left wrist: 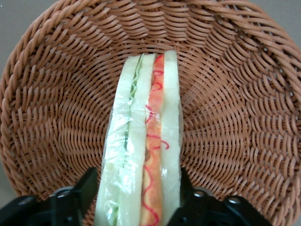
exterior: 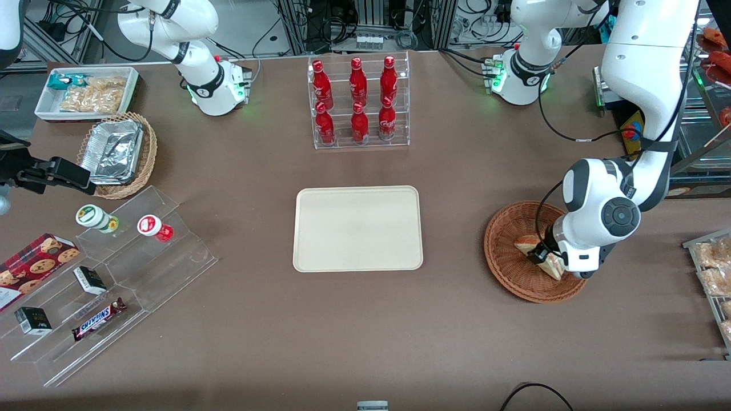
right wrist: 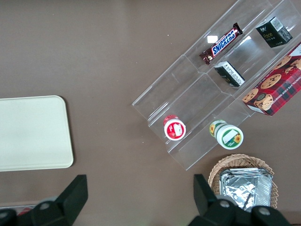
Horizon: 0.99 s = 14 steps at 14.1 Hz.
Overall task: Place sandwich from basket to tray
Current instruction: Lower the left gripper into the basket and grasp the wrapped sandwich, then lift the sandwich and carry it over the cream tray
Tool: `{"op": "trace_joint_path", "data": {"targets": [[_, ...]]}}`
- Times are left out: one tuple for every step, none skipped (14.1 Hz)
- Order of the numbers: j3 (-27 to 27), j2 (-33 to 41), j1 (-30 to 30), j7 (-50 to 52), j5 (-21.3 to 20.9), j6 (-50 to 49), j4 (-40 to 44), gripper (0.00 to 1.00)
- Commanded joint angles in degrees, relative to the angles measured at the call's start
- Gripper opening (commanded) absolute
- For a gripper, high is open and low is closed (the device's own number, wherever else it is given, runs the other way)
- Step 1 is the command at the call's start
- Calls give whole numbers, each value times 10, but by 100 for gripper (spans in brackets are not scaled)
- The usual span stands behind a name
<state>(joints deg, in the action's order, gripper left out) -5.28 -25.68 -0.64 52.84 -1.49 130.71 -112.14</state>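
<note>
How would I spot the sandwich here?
Find the reddish-brown wicker basket at the working arm's end of the table. The end effector straddles a plastic-wrapped wedge in it: the sandwich, pale bread with red and green filling.

The round reddish-brown woven wicker basket (left wrist: 244,108) is showing a criss-cross pattern. The wedge sandwich (left wrist: 143,146) is showing white, green and orange stripes with red squiggles. The black gripper (left wrist: 136,197) is hovering over the basket, and the flat tray (exterior: 358,228) is looking plain cream.

In the front view the gripper (exterior: 547,258), over the basket (exterior: 505,251), covers much of the sandwich (exterior: 526,244); the wrist view crops the sandwich's nearer end
</note>
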Motion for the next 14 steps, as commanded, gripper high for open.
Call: {"op": "trace_joint_path", "data": {"targets": [[3,1,-4,15,-11,10,-3,39],[3,2,-4,15,-11,10,-2,32],[3,3,-5,14,-11,7,-1,29],[2,7,-5,14,-11,2,1,28],[1,15,-9,14,-11,-12,3,28],[1,25,-26,13,-14,-41,18,28],[1,27,-39,14,-14,-83,42,29],[0,29,-56,14,-15,-131,73,29],[0,29,-82,15,-14,-173,106,29],[-1,27,-105,16,-14,-205,130,29],[-1,24,-135,16,-13,-219,146,29],[-1,19,-172,16,-11,-220,160,29],[-1,1,-202,15,-10,-218,182,30],[-1,-22,-230,12,-10,-218,217,30]]}}
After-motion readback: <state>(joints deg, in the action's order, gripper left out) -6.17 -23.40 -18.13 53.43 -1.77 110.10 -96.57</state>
